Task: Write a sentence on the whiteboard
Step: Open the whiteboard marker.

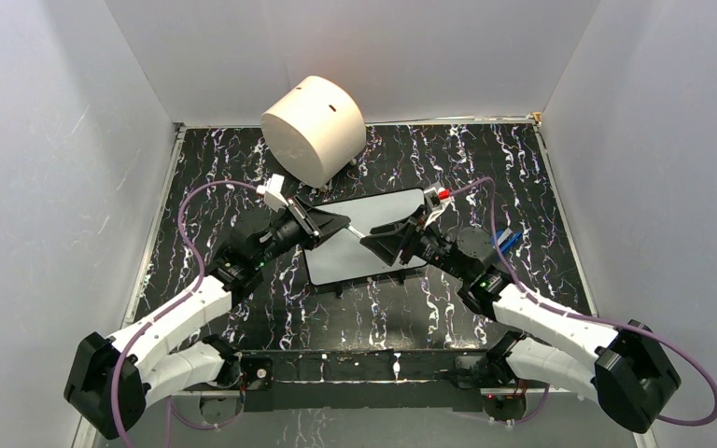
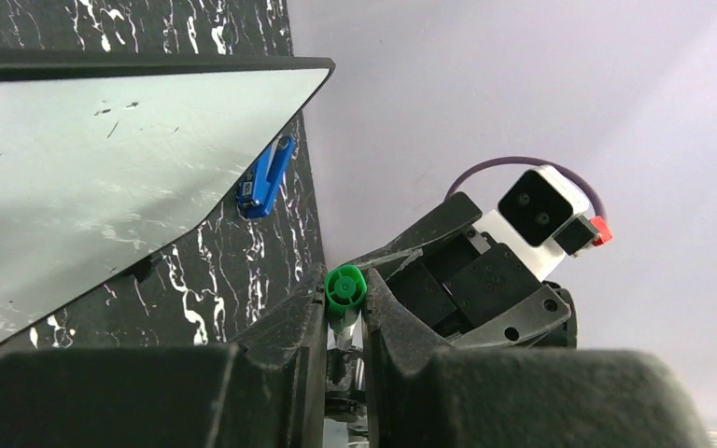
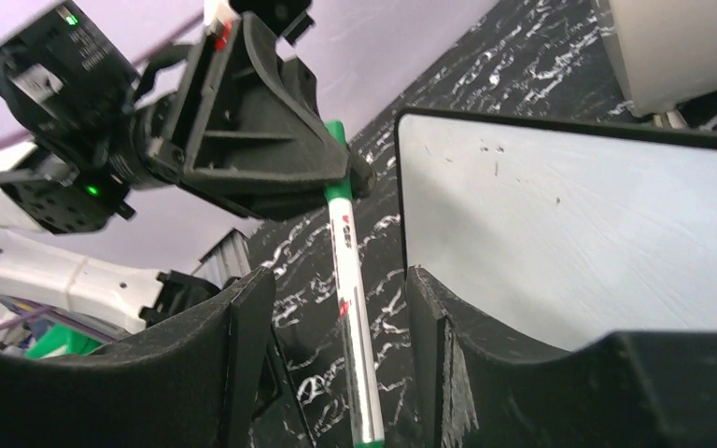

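The whiteboard (image 1: 355, 259) lies flat at mid-table, white with a black rim. Its face (image 3: 569, 233) carries only a few dark specks, and the sentence is not in view. My left gripper (image 1: 341, 224) is shut on the green-capped end of a white marker (image 2: 345, 287), held above the board's left part. The marker's shaft (image 3: 347, 271) runs between the fingers of my right gripper (image 3: 338, 278). That gripper stands open, with a gap on each side of the shaft. In the top view the two grippers meet tip to tip over the board (image 2: 84, 159).
A big cream cylinder (image 1: 315, 129) lies on its side at the back, just beyond the board. A small blue object (image 1: 507, 239) sits on the black marbled table to the right of the board. White walls enclose the table on three sides.
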You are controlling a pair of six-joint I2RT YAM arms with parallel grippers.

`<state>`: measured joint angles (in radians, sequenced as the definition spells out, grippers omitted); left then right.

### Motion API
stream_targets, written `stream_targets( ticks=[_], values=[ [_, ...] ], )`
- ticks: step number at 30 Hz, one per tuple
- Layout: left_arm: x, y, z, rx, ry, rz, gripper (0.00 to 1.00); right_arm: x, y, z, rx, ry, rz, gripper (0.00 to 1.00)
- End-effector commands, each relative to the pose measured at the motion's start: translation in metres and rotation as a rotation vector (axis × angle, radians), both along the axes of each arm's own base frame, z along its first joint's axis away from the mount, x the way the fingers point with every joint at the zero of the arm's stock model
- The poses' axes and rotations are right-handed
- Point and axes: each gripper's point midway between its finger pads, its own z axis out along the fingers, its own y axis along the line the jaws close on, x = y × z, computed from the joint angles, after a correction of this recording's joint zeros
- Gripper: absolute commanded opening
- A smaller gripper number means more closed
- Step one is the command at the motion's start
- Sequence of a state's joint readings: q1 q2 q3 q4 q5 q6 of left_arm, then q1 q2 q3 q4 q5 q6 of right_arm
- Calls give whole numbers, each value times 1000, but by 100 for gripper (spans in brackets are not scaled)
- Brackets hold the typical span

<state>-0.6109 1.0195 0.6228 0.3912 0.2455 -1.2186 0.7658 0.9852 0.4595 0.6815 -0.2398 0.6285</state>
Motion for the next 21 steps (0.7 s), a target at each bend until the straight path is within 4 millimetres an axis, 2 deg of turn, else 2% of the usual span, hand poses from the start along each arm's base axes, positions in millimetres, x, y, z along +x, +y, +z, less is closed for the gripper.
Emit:
stream_targets(
  ticks=[1,9,21],
  values=[
    [0,5,34,-142,-57,42,0,1,2,39,160,-56,6,60],
    [0,11,41,-195,-75,72,0,6,4,31,170,-12,-7,57],
    [3,12,35,-243,-38,93,0,2,11,42,243,-27,48,43]
  ],
)
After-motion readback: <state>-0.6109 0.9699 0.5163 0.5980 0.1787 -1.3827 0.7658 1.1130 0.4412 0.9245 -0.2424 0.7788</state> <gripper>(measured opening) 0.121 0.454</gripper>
